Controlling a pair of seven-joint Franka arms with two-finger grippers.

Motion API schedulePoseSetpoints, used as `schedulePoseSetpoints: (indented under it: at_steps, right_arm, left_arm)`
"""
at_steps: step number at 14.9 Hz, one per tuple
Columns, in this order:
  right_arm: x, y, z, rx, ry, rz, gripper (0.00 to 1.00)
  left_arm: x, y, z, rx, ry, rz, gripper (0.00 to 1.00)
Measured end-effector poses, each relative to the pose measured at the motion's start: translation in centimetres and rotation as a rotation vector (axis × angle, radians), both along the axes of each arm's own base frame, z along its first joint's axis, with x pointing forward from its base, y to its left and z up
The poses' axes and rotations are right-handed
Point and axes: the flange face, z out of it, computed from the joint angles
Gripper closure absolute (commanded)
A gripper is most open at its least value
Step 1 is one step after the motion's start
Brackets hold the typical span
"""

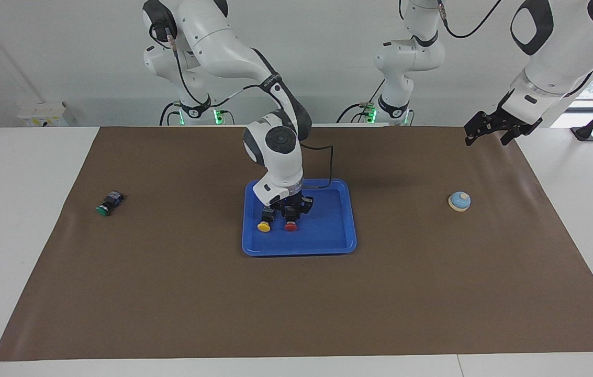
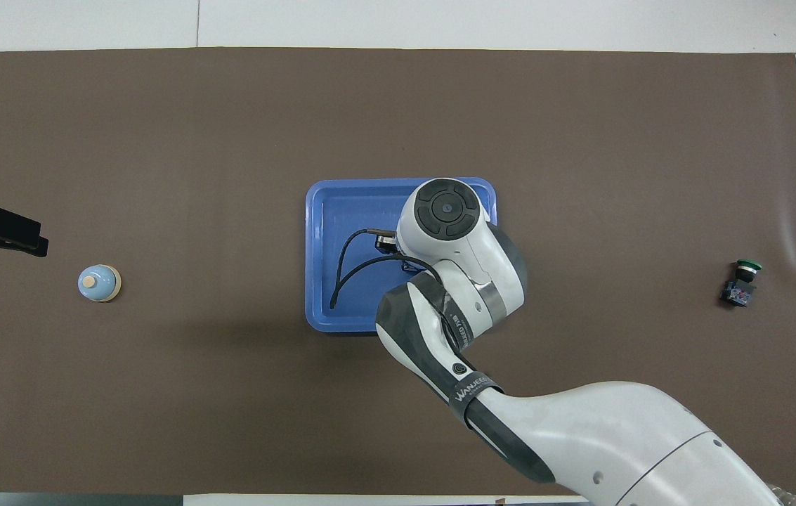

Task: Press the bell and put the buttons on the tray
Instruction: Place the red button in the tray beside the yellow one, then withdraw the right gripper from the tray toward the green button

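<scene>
Blue tray holds yellow button; right pincer at red button, grip unclear; left pincer released.

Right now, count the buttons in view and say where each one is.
3. Yellow and red lie side by side in the tray, the red under the right gripper; green lies on the mat toward the right arm's end.
</scene>
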Motion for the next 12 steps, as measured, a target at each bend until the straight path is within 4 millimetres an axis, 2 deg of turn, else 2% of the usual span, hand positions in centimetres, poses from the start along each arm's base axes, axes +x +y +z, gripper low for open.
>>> schedulePoseSetpoints:
  at_steps: [3,5,6,8,10,12]
  right_arm:
    - [0.3,-0.4,1.1,-0.002,0.003,-0.088,0.0]
    - [0.5,-1.5,3.2,-0.01,0.007,-0.13,0.0]
    - [0.9,-2.8,4.9,-0.014,0.007,-0.152,0.0]
    - [2.1,-7.0,8.6,-0.019,0.007,-0.206,0.0]
    - [2.9,-12.1,11.9,-0.033,0.022,-0.211,0.0]
    - [3.5,-17.9,13.9,-0.047,0.05,-0.195,0.0]
  left_arm:
    - [0.0,0.0,0.0,0.0,0.0,0.0,0.0]
    - [0.0,0.0,0.0,0.0,0.0,0.0,0.0]
    - [0.0,0.0,0.0,0.0,0.0,0.0,0.0]
    - [0.0,0.0,0.0,0.0,0.0,0.0,0.0]
    - [0.0,0.0,0.0,0.0,0.0,0.0,0.0]
    - [0.0,0.0,0.0,0.0,0.0,0.0,0.0]
